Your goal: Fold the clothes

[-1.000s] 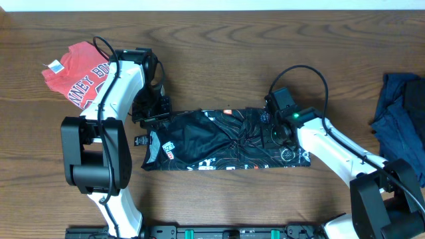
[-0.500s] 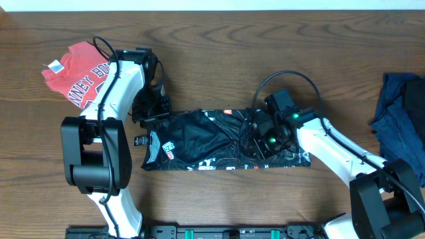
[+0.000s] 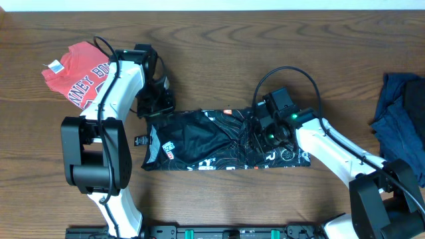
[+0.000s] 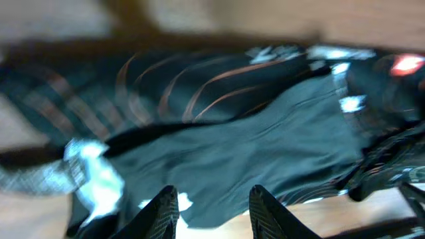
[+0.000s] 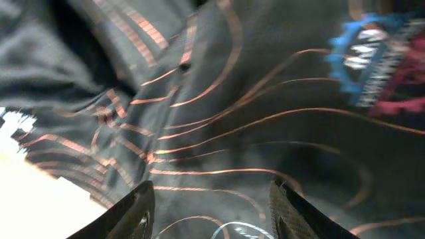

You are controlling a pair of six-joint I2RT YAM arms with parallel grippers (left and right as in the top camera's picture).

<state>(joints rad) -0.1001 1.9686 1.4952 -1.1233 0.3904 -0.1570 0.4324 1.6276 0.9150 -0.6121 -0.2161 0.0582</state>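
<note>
Black shirt (image 3: 219, 141) in a long band lying left-to-right mid surface (image 3: 219, 53) (brown wood), left gripper (image 4: 211, 207) parted at its left end, right gripper (image 5: 212, 207) wide over its right half, red shirt (image 3: 76, 74) far left, navy shirt (image 3: 402, 119) far right.

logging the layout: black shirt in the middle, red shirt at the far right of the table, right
No: the overhead view shows the red shirt at the far left of the table; the navy shirt is the one at the right. The black shirt is in the middle.
</note>
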